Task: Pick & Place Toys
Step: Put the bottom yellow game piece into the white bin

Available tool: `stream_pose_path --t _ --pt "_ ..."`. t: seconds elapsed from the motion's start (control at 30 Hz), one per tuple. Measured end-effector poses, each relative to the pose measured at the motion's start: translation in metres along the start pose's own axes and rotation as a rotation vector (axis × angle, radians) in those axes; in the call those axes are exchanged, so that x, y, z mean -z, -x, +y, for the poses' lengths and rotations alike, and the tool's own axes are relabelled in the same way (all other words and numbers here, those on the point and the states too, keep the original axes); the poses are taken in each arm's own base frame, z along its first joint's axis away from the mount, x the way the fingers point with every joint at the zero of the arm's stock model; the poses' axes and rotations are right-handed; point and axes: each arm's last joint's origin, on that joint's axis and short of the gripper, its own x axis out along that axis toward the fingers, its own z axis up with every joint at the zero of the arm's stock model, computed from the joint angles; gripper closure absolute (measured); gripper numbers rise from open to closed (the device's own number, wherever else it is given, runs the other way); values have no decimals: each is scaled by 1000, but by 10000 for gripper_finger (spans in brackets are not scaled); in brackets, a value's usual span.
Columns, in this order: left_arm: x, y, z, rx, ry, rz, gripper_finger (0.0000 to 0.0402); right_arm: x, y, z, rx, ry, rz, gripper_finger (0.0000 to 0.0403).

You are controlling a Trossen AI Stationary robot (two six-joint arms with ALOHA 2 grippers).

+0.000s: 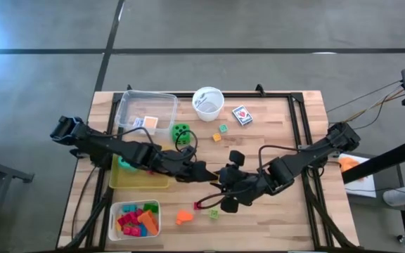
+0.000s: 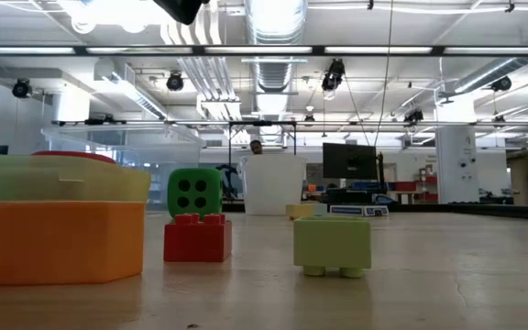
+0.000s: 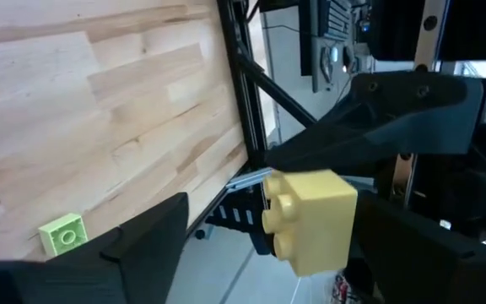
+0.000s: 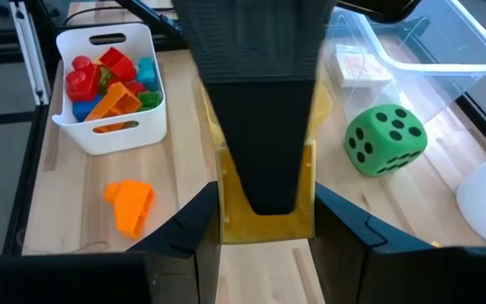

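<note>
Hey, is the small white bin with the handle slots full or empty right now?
Partly full. The white bin holds a heap of red, orange, teal and green plastic blocks reaching about to its rim, as the right wrist view shows.

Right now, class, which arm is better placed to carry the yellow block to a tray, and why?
Left, probably. The left gripper stands open around the yellow block that the right gripper holds, and the yellow tray and white tray lie on the left arm's side.
</note>
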Motion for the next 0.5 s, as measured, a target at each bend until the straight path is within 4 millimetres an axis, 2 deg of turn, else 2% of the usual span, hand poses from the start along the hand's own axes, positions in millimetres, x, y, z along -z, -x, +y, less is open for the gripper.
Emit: stream_pose_path --t 0.27,0.5 --pt "0 0 -4 49 -77 20 166 -1 -1 -2 4 -4 0 275" --pt "-1 0 -5 51 -79 20 219 -2 -1 -1 -11 -13 -7 275"
